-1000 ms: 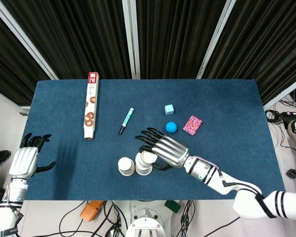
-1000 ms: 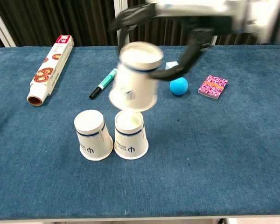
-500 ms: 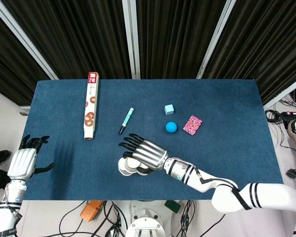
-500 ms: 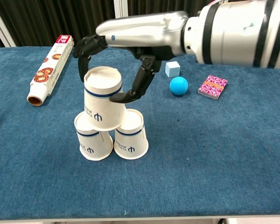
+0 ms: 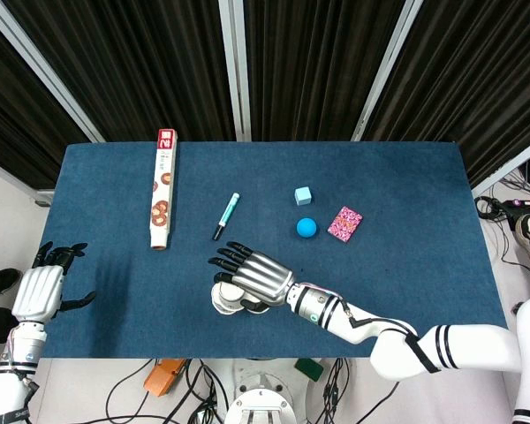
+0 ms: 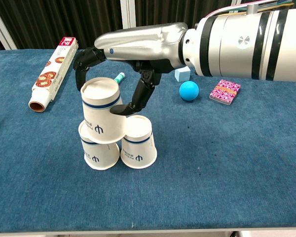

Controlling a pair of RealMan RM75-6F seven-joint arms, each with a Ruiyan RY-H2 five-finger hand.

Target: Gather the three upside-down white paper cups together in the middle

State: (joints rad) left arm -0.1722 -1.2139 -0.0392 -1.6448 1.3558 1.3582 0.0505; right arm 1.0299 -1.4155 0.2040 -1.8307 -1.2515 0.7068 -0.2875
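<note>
Cups first: two upside-down white paper cups, the left cup (image 6: 96, 150) and the right cup (image 6: 137, 143), stand touching each other on the blue table (image 6: 227, 163), toward its near edge and roughly central. The third cup (image 6: 102, 116) is held above them by the right hand (image 6: 130, 54), thumb on one side and fingers (image 6: 84, 61) on the other, so it sits tilted on the shoulders of the pair (more over the left one than centred).

Judging by the task, gathering rather than stacking is wanted, so this cup probably belongs on the cloth, touching its neighbours. Doing that well means keeping the grip light enough not to crush the paper wall, moving clear of the pair without nudging them, setting it down level on its rim, and opening only once it stands.

The left hand (image 5: 42, 287) hovers at the table's left edge, fingers apart and holding nothing, well away from the cups.
</note>
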